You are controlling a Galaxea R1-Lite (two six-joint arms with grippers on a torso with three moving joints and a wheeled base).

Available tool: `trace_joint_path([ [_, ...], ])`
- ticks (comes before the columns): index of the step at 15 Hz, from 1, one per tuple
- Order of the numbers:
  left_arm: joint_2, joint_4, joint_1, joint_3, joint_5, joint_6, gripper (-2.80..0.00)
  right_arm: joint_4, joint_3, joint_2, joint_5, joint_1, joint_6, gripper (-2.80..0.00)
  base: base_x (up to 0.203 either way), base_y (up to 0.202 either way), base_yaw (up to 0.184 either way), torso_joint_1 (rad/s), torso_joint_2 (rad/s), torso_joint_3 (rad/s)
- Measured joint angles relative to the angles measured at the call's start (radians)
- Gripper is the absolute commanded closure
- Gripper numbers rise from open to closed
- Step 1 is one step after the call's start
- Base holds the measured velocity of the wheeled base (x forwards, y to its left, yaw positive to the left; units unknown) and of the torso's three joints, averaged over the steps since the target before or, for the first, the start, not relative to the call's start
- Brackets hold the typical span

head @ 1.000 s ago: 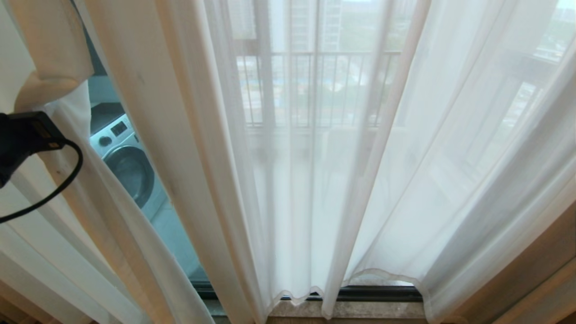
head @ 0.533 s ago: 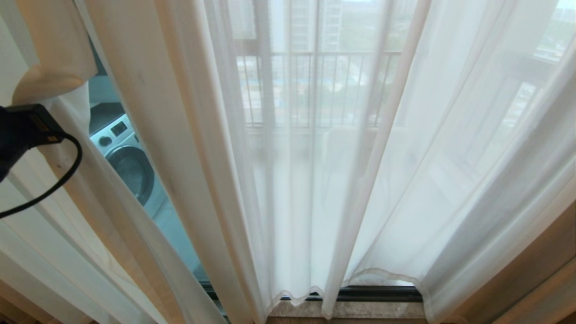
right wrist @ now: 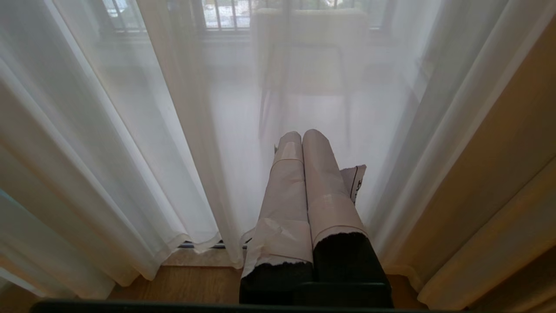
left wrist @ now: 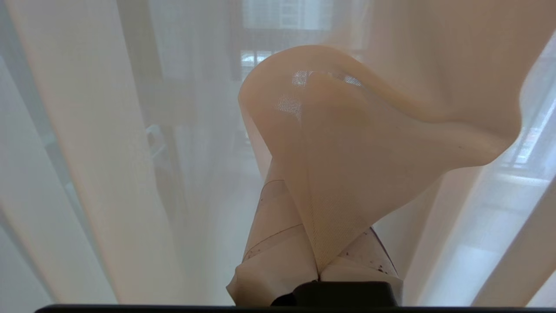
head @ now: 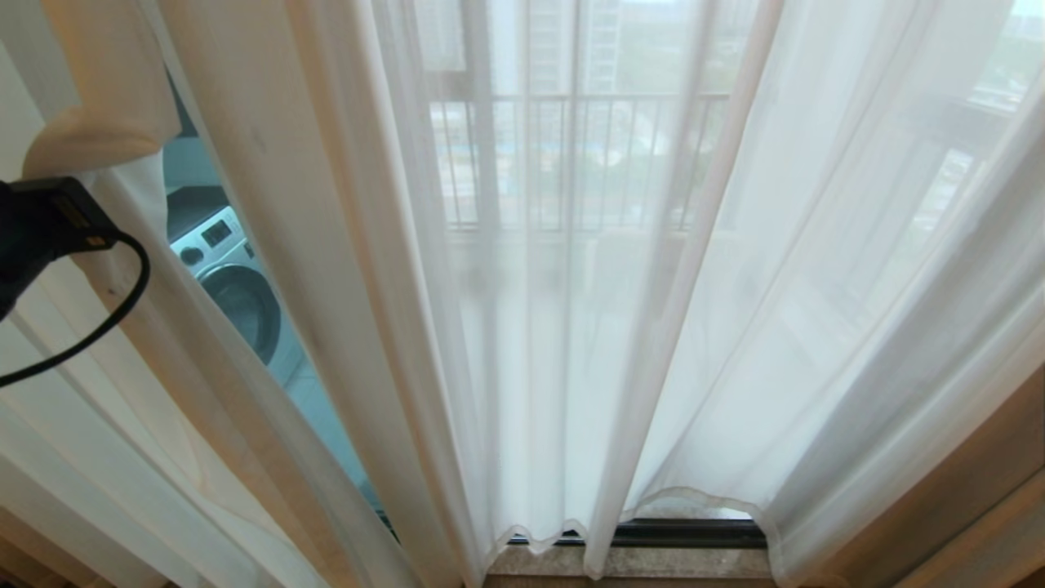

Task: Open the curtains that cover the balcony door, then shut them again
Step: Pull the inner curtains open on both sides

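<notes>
The head view looks forward and down, close on the curtains (head: 571, 327) and door sill, while both wrist views face the same sheer fabric from behind their fingers (the left almost buried in a fold, the right lower).

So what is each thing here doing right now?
curtains: mostly drawn, a narrow gap at the left
left gripper: jaws shut on a curtain fold
right gripper: jaws shut, empty, short of the fabric
washing machine: door shut, seen through the gap
</notes>
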State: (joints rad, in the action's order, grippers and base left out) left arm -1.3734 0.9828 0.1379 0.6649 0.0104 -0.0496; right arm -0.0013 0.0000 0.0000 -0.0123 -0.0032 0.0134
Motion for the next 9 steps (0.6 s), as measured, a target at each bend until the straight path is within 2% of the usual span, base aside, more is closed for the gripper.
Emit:
trace_joint_path([
  [2,-0.001,0.000,-0.001,-0.002,0.000,0.000,0.00,0.000,0.000,0.000,0.000,0.002,0.000,0.00,-0.001,0.053,-0.002,-0.003,0.00,0.001],
  [9,-0.003,0.000,-0.005,-0.008,0.001,-0.004,0.00,0.000,0.000,0.000,0.000,0.000,0.001,0.00,0.000,0.188,0.000,0.001,0.00,0.003],
])
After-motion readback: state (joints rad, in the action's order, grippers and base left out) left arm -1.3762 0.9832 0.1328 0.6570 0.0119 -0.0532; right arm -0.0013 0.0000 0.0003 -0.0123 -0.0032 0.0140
